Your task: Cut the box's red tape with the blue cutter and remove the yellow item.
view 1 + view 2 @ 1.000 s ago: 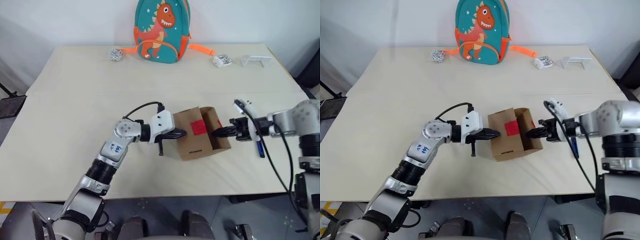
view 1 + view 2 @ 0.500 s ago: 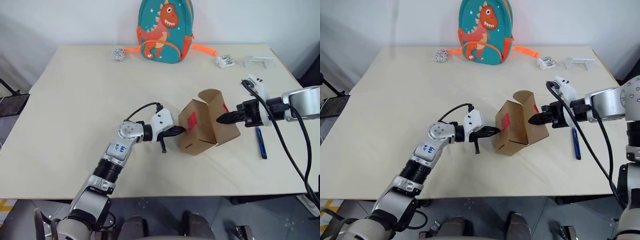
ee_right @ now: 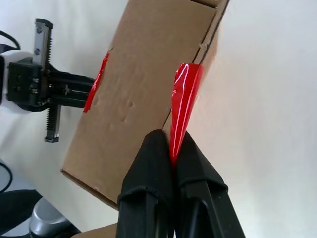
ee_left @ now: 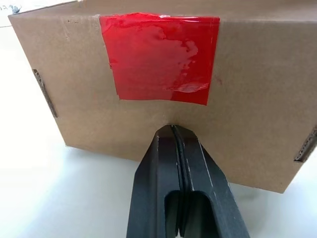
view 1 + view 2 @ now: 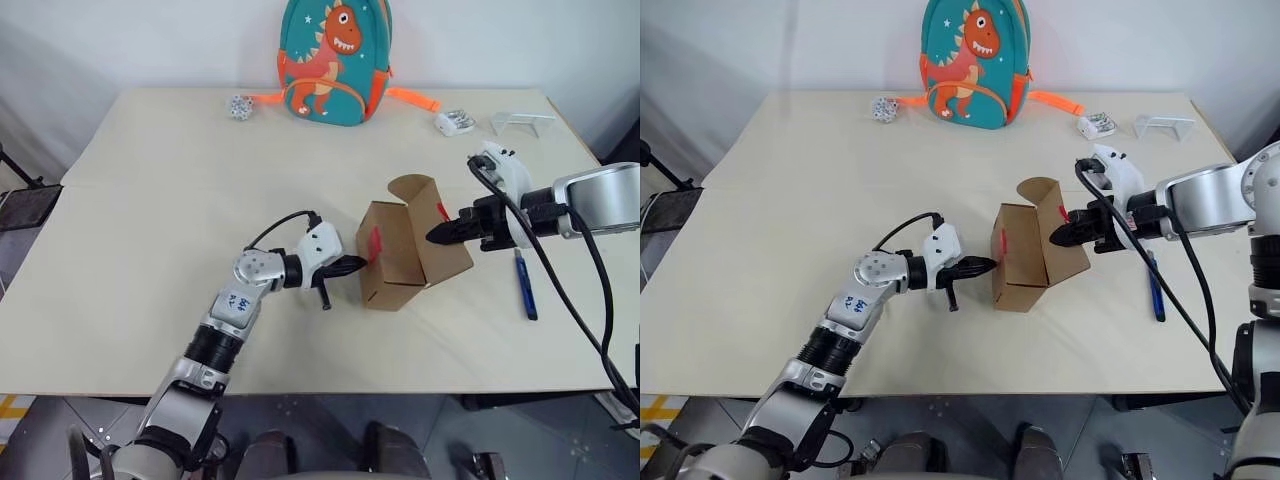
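box: your small brown cardboard box (image 5: 400,262) stands tipped near the table's middle, one flap up and open; yellow item can't be made out
tape: bright red tape patch (image 4: 159,58) on the box's left face; another red tape strip (image 3: 184,106) on the flap edge at the right
left gripper: your left gripper (image 5: 357,264) has its black fingers (image 4: 184,163) pressed together, tips touching the box's left face just under the red patch; holds nothing
right gripper: your right gripper (image 5: 436,236) is pinched closed on the red tape strip at the flap edge; fingers (image 3: 154,163) squeezed either side of it
cutter: thin dark-blue pen-like cutter (image 5: 525,286) lies flat on the table right of the box, apart from it, under your right arm
table: pale beige tabletop (image 5: 160,220); teal dinosaur backpack (image 5: 333,58) at the far edge, middle
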